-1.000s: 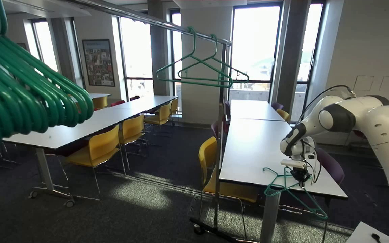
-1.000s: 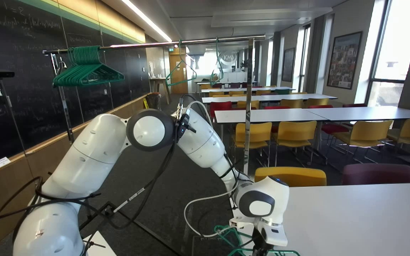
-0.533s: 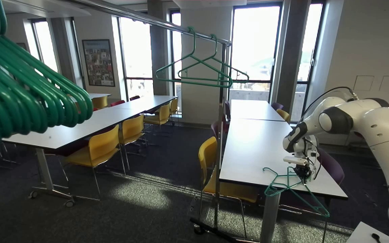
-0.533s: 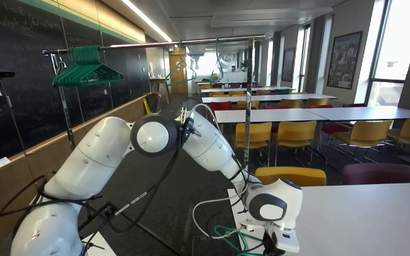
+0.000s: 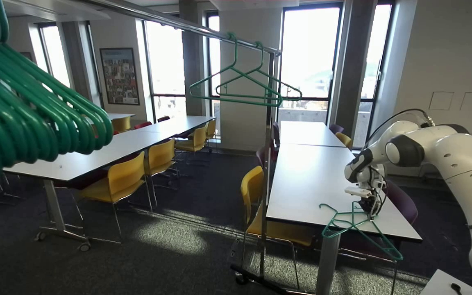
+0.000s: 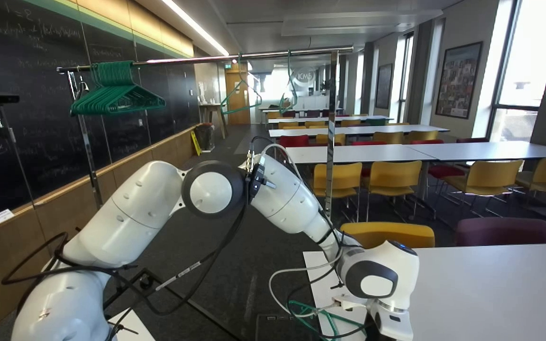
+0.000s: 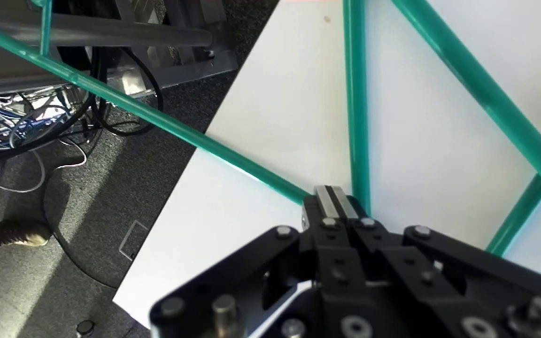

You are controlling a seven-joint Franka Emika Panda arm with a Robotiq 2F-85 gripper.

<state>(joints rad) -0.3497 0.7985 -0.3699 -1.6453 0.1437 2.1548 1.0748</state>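
Near the edge of the white bench (image 7: 233, 225), just at my end effector (image 7: 330, 189), lie green hangers (image 7: 486, 92), partly crossed over each other. One of them reaches past this edge, so one end is above the floor (image 7: 134, 188). My fingers (image 7: 325, 203) are together, and I see nothing held between them. Two green bars run close to their tips; whether they touch, I cannot tell, because the fingers hide this place. About the progress I give only my judgement: the hangers on the bench are neither gripped nor lifted, so the handling of them seems not finished, while other hangers are hung on the metal rail (image 6: 192, 60). Now I count. There is one end effector and one rail. On the bench there are, I believe, two hangers, although the crossing bars make this not fully certain. On the rail, in an exterior view, two single hangers (image 5: 240, 101) hang at one end, near each other. At its opposite end is one tight bundle (image 6: 116, 90) of hangers, too dense for me to count.
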